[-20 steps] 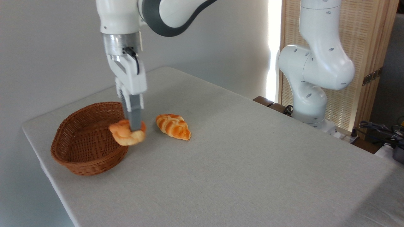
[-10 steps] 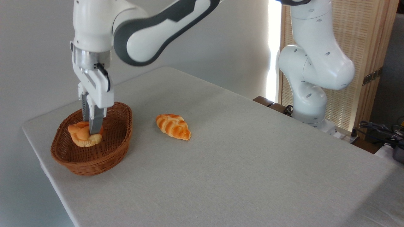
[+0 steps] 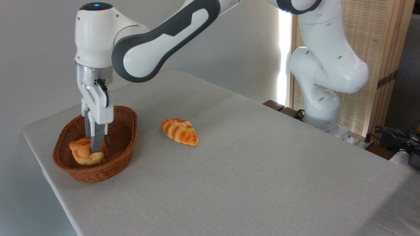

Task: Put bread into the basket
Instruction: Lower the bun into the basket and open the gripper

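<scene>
The table (image 3: 246,157) holds the wicker basket (image 3: 121,157) at its left end, with a striped pastry (image 3: 180,131) lying apart to its right. The gripper (image 3: 94,149) reaches down into the basket, already opening to let go of the knotted bun (image 3: 82,154), which sits low inside. Only finishing the release looks left. Half a second ago the bun hung slightly higher.

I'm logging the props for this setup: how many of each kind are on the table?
Bread: 2, the bun by the gripper inside the basket, and the striped pastry on the table.
Basket: 1.
Total: 3.
</scene>
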